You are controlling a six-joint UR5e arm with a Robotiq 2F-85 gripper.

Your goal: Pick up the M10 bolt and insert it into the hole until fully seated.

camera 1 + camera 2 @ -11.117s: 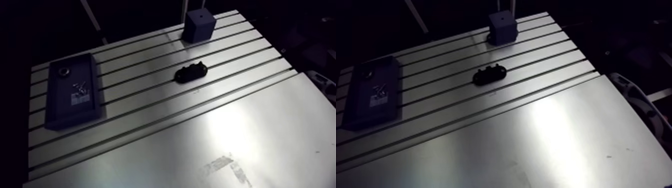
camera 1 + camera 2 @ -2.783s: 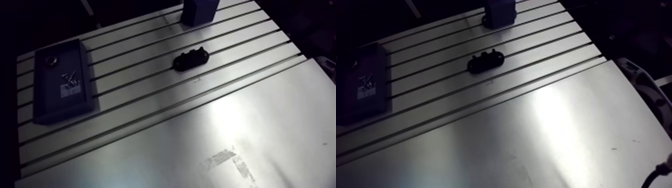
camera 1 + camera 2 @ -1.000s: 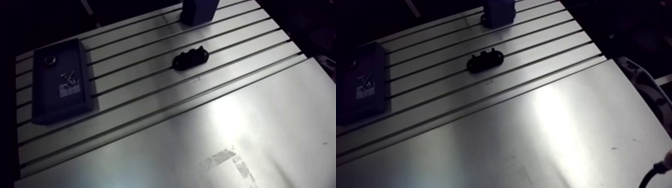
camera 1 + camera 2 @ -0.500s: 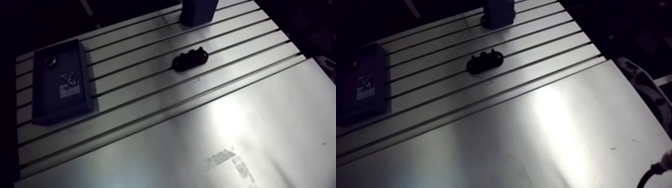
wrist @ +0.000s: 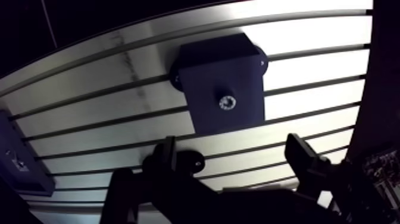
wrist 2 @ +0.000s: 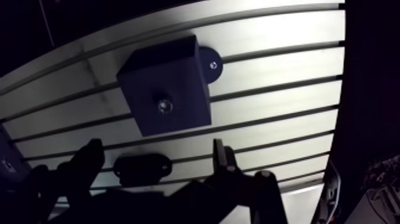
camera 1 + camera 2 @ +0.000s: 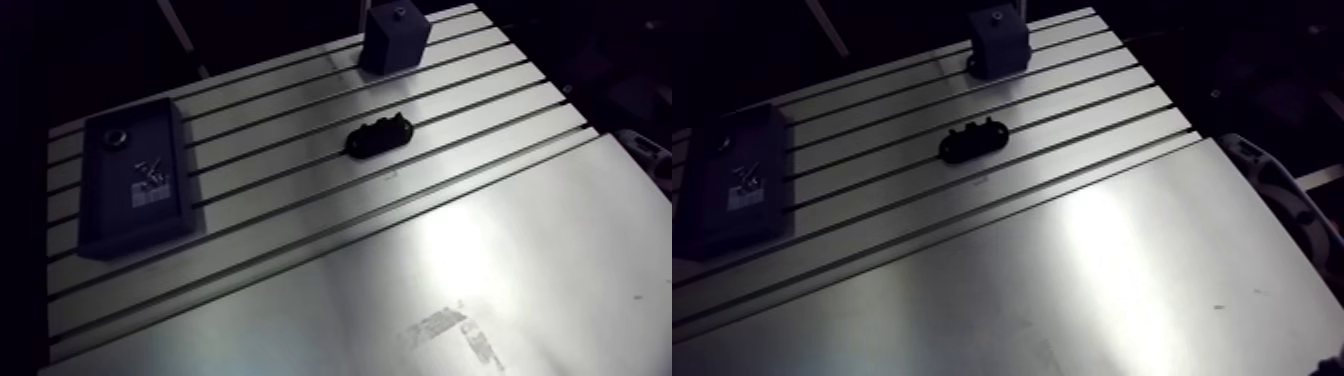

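Evidently my two-fingered gripper [image 5: 232, 149] stands wide open and empty because the shiny steel M10 bolt [image 5: 227, 102] looks already seated, its head showing in the top face of the dark blue square block [image 5: 208, 71] just ahead. I hover above it, wrist pointing down at the slotted aluminium table [image 5: 315, 36].

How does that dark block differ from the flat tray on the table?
The block stands tall and cube-like; the tray lies low and long. The block shows one shiny round piece on top; the tray holds several small metal bits. Both are dark, on the slotted table.
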